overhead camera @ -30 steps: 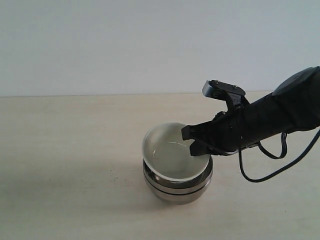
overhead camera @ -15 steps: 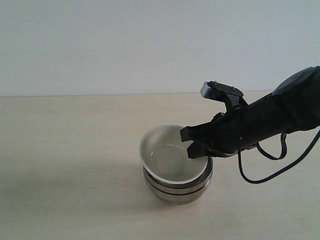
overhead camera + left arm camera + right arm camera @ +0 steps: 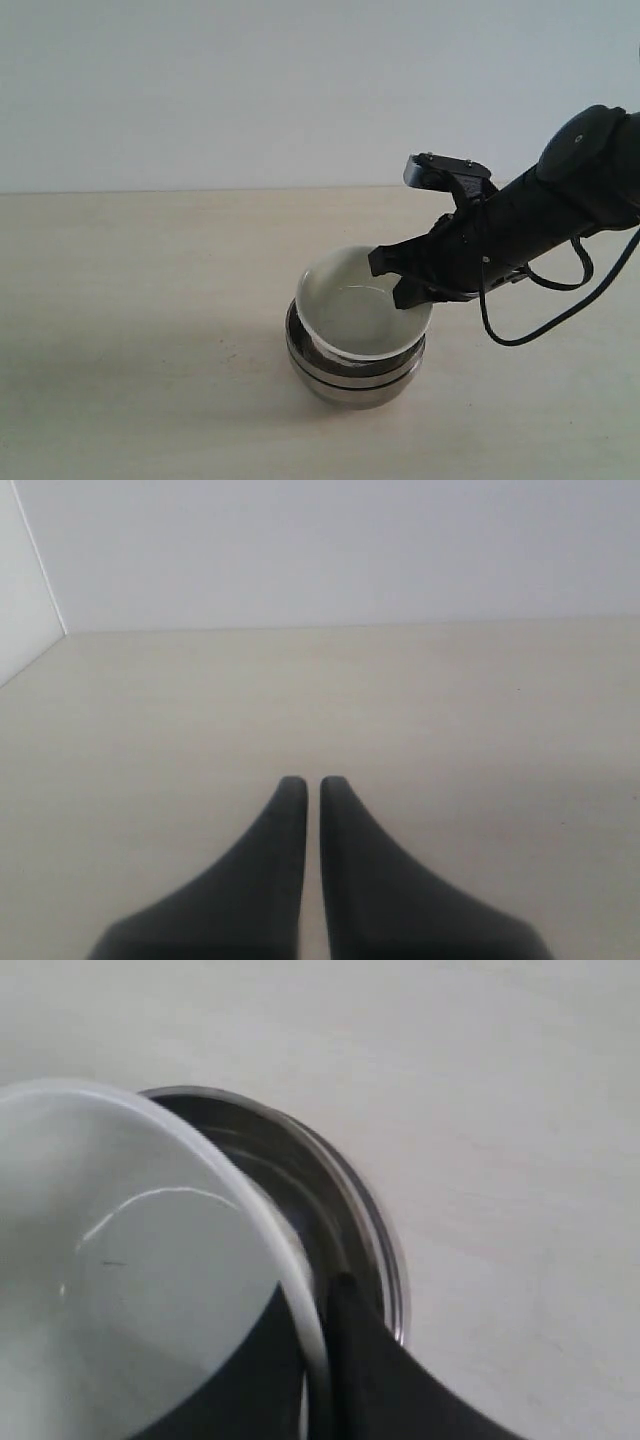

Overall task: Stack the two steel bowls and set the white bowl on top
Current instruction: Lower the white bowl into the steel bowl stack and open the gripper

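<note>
As the steel bowls [image 3: 352, 376] sit stacked, your right gripper [image 3: 390, 283] pinches the tilted, unseated white bowl [image 3: 355, 312]; left gripper [image 3: 312, 785] pressed together.

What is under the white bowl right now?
The two steel bowls, stacked, sit under the white bowl, which is tilted with the right gripper pinching its rim. Their insides are mostly covered; only a crescent shows.

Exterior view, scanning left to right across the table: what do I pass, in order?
Bare table → steel bowls stacked, with the white bowl held tilted over them → right claw gripping the white bowl's right rim → black cable looping under the arm.
</note>
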Robot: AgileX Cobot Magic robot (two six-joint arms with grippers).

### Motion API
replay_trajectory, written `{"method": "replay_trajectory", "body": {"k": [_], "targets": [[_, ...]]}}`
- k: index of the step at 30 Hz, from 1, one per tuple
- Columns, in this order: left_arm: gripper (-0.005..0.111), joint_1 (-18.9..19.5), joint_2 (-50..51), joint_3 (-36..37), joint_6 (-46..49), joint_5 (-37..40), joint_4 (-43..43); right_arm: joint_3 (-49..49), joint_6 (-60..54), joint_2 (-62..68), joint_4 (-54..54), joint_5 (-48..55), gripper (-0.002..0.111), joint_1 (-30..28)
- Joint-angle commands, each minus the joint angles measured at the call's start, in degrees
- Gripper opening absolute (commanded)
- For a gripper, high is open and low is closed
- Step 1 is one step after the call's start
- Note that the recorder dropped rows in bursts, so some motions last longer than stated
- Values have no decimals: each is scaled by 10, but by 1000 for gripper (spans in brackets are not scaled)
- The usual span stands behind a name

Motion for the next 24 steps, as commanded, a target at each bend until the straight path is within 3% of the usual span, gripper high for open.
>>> {"method": "replay_trajectory", "body": {"k": [1, 8, 15, 20, 24], "targets": [[4, 0, -2, 2, -6, -4, -2, -4, 2, -2, -2, 5, 0, 1], [4, 0, -2, 2, -6, -4, -2, -4, 2, -2, -14, -35, 0, 45], [4, 0, -2, 2, -6, -4, -2, -4, 25, -2, -37, -49, 0, 45], [4, 0, -2, 2, -6, -4, -2, -4, 108, -2, -133, -52, 0, 45], [4, 0, -2, 2, -6, -4, -2, -4, 121, -2, -146, -47, 0, 45]]}}
